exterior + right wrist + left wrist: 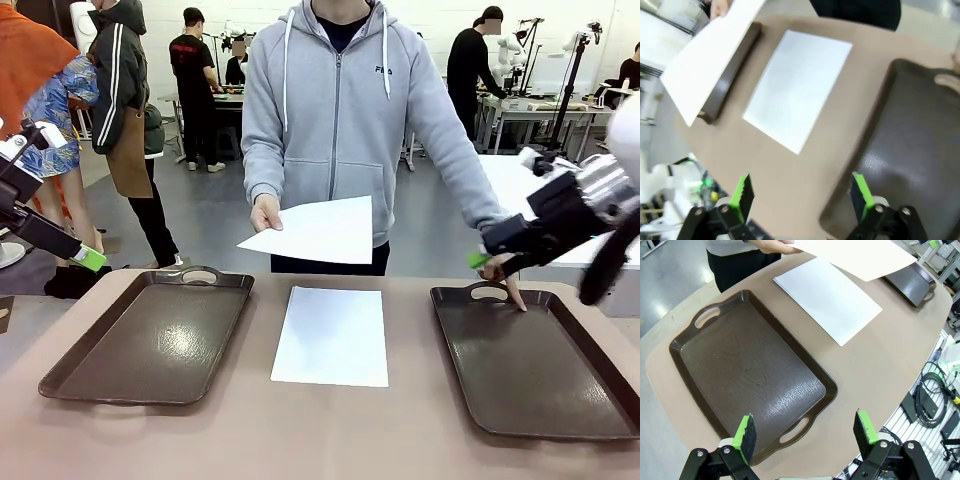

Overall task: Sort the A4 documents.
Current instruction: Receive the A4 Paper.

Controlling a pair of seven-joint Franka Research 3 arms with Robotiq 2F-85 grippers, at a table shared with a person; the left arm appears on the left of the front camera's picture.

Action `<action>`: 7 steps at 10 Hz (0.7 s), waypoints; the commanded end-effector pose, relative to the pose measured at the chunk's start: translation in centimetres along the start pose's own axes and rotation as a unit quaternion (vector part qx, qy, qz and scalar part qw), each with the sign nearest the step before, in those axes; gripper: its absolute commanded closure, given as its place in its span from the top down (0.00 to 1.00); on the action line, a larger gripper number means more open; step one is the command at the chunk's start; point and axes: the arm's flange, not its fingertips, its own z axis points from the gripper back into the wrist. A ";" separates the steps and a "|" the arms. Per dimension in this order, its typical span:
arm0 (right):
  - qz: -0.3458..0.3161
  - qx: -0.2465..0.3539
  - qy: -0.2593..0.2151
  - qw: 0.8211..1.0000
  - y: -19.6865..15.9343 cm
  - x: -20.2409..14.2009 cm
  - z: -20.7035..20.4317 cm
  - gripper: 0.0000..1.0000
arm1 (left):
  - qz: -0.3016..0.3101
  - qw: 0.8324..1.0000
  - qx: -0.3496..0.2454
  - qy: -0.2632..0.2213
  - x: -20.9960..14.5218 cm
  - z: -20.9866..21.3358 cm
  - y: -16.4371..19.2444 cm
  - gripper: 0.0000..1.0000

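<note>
Brown trays, glossy grained plastic, rounded corners, cut-out handles: left tray [150, 335] shows only glare inside; right tray [540, 365] has finger of person's hand [505, 272] on its floor, visible from front. Between trays, flat sheet [332, 335] on tan table [320, 430]. Second sheet [315, 232] in air, in other hand [265, 213]. Left tool [806, 430] spread above left tray; right tool [802, 192] spread, view blurred.

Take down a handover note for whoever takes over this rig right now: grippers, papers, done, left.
Left gripper: open, empty, over the left tray.
Right gripper: open, empty, by the right tray.
A4 documents: flat on the table between the trays; one sheet held up in the person's hand; other hand touches the right tray.
Done: nothing in either tray. Left: all sorting.
</note>
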 end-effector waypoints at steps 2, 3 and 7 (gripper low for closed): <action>-0.107 0.097 0.011 0.989 0.1 4.1 -3.1 1.00 | 0.001 1.000 -0.006 -0.003 -0.1 0.0 0.1 1.00; -0.136 0.123 0.001 0.983 0.2 4.7 -4.5 1.00 | 0.001 1.000 -0.006 -0.003 -0.1 0.0 0.1 1.00; -0.209 0.217 -0.029 0.953 0.3 6.8 -9.5 1.00 | 0.001 1.000 -0.006 -0.003 -0.1 0.0 0.1 1.00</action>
